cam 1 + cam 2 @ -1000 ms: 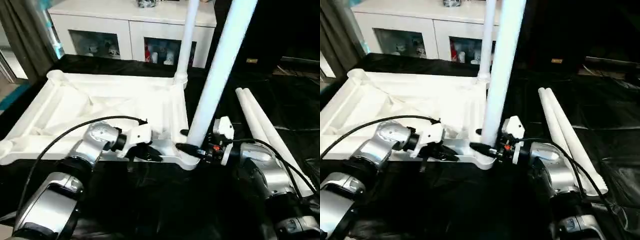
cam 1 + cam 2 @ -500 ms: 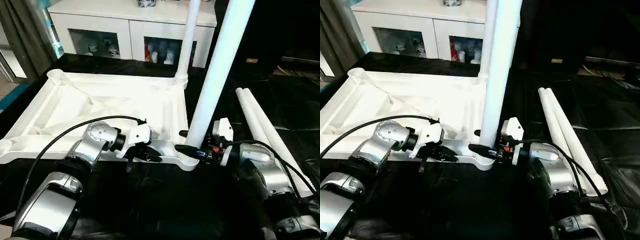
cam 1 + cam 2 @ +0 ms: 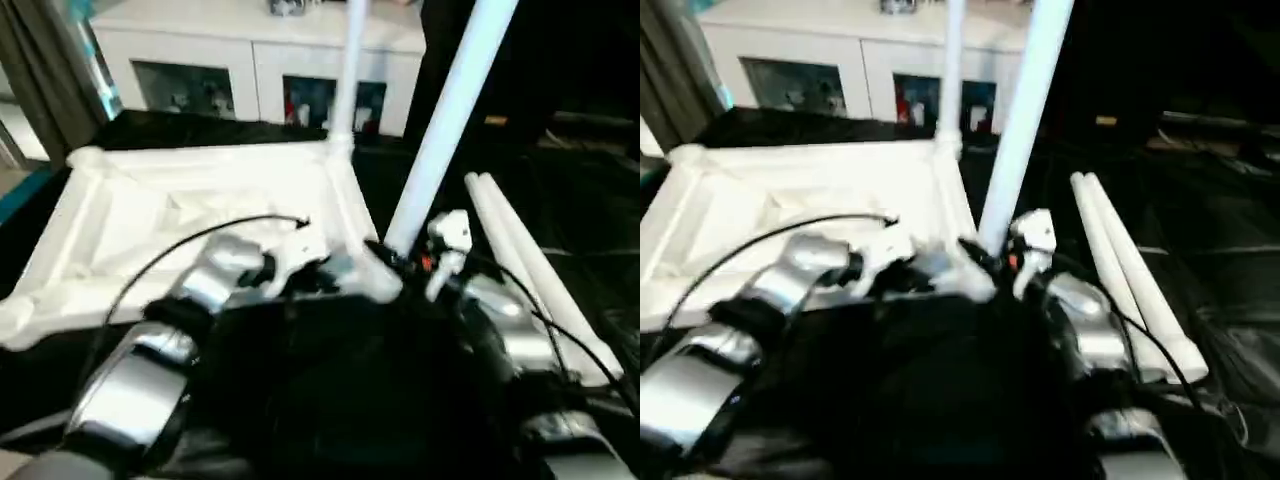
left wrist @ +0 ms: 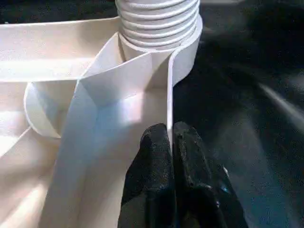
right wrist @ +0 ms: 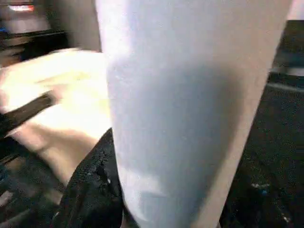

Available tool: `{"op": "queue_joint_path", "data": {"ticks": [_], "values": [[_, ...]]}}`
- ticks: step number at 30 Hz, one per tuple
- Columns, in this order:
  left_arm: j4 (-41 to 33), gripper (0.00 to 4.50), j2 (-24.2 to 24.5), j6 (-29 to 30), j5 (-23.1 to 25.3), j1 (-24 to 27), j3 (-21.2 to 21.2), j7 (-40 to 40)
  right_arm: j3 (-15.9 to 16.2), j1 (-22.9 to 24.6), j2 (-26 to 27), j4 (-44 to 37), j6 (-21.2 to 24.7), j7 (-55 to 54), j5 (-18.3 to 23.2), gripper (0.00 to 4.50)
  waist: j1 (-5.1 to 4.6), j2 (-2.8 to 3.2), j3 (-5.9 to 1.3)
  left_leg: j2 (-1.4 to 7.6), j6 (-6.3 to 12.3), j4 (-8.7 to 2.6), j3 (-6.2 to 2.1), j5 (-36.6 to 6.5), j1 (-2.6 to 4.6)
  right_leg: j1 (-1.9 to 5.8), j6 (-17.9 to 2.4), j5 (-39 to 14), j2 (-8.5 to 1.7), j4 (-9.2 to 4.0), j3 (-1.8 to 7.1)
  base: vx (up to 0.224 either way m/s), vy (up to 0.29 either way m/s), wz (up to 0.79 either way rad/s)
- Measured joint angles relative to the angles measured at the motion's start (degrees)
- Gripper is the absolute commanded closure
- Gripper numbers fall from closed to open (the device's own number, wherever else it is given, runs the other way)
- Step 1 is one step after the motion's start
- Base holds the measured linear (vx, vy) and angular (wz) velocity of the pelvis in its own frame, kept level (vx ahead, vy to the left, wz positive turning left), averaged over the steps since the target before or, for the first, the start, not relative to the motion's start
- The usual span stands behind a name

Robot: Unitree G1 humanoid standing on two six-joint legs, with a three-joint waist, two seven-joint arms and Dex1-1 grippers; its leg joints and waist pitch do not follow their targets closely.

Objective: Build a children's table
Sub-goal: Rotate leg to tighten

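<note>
The left gripper is pinched tight on the thin near rim of the upturned tabletop lying on the black-sheeted table, while the right gripper clasps the leaning leg just above its corner socket. Since a second ago both grippers and that near corner have shifted farther from the robot, the grips unchanged. The left wrist view shows the leg's ribbed end seated in the socket, and the head views show another standing leg at the far corner and two spare legs lying to the right.

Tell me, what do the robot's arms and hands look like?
Shiny silver forearms with rounded metal shells and dark joints. A thin black cable loops over the left one. White wrist blocks lead to each hand; the right hand has a small red spot by it. The left hand has two stubby black fingers.
</note>
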Motion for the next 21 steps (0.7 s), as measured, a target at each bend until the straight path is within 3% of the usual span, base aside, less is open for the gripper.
{"op": "queue_joint_path", "data": {"ticks": [8,21], "values": [[3.56,4.5,-7.43,9.35,0.47,-4.37,2.77,15.38,-3.08,-8.58,5.61,10.7,-2.17,-24.32,-3.5,2.57,-0.18,0.1,-0.04,0.0,0.27,-0.21,0.03,0.15,-0.03,-0.18,0.01,0.0,0.0,-0.08,-0.03,0.0,0.0,0.0],[5.08,4.5,-8.54,10.37,0.64,-5.27,3.24,18.06,-5.07,-12.85,7.85,16.81,-3.73,-30.07,-4.8,2.57,-0.31,0.04,-0.07,0.0,0.17,-0.21,0.05,0.1,0.03,-0.1,-0.06,0.05,0.01,-0.13,-0.02,0.0,0.0,0.0]]}}
